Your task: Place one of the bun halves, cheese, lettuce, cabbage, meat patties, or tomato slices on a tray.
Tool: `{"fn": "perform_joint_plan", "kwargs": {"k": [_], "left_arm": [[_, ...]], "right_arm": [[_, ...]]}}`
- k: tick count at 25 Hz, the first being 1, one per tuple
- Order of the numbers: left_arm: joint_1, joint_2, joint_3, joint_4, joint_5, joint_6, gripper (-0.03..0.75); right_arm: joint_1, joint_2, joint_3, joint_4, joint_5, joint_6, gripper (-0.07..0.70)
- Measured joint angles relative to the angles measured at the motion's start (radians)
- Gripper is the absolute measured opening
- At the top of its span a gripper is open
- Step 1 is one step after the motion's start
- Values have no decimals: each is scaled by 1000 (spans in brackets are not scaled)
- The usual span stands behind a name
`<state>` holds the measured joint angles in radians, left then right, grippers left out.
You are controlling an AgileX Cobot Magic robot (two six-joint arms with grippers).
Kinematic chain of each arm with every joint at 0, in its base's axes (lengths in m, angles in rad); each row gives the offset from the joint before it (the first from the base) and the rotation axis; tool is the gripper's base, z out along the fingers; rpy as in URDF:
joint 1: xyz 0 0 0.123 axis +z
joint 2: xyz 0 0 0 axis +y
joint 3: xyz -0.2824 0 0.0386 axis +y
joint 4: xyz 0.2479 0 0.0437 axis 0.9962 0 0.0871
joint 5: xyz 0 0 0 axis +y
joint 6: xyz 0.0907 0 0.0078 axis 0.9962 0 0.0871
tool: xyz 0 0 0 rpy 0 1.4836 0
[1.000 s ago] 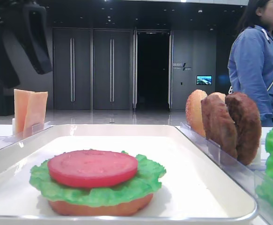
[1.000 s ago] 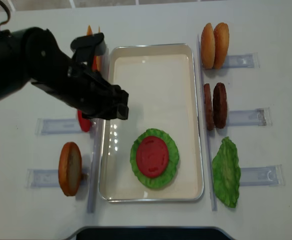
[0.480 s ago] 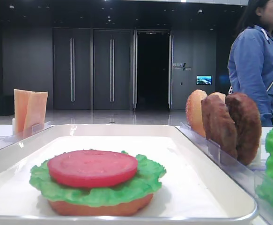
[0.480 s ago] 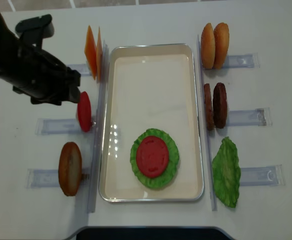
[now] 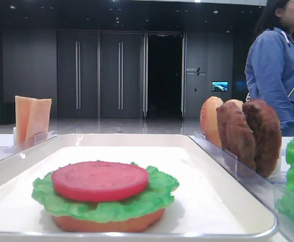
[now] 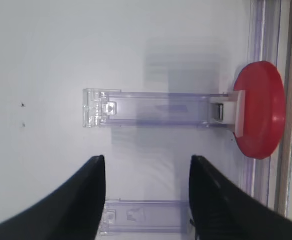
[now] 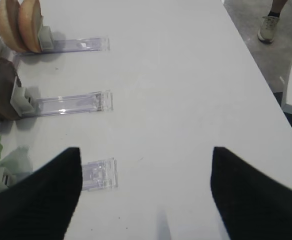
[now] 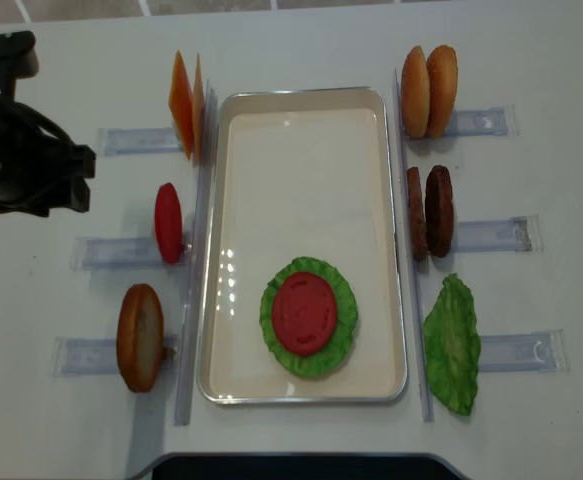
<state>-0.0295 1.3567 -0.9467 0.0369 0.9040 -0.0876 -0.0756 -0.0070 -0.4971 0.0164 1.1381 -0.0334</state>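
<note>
though near tray [image 8: 396, 240] rim, lettuce [image 8: 309, 317] inside

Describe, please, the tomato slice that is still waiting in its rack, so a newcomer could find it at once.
Start at the white tray in the middle of the table. Just off its left rim, a tomato slice stands on edge in a clear rack, between the cheese and a bun half. It is the only red upright disc.

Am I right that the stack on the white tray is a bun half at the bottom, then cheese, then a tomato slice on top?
Not quite: the middle layer is lettuce, not cheese. The low exterior view shows its ruffled green edge between the bun half and the tomato slice on the tray. The cheese slices stand in a rack left of the tray.
</note>
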Motion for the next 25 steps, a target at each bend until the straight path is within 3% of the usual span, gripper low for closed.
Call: {"fn": "perform_joint_plan", "kwargs": {"k": [8,19,25], "left_arm": [[1,-94,45,15,6,-1,412],[1,-348,274,14,7,-7,411],[1,-540,369,12,42,-11,410]], "right_arm": [[0,0,0,0,0,0,536],[0,0,0,0,0,0,536],[0,0,0,0,0,0,536]]}}
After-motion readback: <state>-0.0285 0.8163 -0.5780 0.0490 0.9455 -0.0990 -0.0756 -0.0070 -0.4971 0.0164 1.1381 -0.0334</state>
